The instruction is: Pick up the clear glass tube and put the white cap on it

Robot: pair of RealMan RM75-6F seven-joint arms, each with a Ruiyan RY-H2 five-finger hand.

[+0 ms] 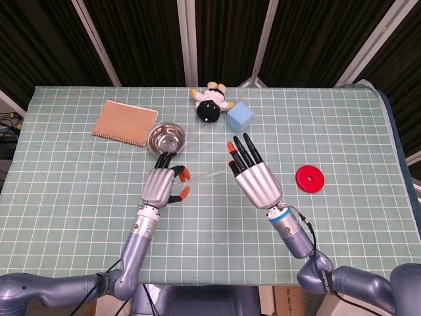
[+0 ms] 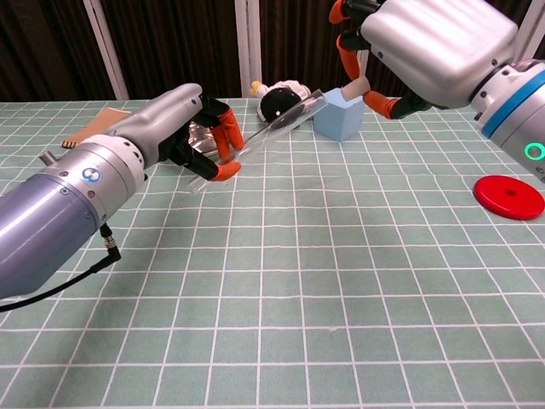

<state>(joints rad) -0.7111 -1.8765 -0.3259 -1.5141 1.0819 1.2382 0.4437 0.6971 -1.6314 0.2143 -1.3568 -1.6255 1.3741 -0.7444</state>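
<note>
A green gridded table (image 1: pixel 79 197) stands before dark curtains. My left hand (image 1: pixel 161 185) pinches the clear glass tube (image 2: pixel 264 135) between orange-tipped fingers, lifted off the table and slanting up toward my right hand (image 1: pixel 255 178). My right hand hovers just beside the tube's upper end, fingers stretched out; whether it holds the white cap I cannot tell. Behind the tube sit a steel bowl (image 1: pixel 166 138), a brown notebook (image 1: pixel 125 122), a plush toy (image 1: pixel 211 102) and a blue cube (image 1: pixel 240 117). A red disc (image 1: pixel 310 178) lies well apart, right of my right hand.
</note>
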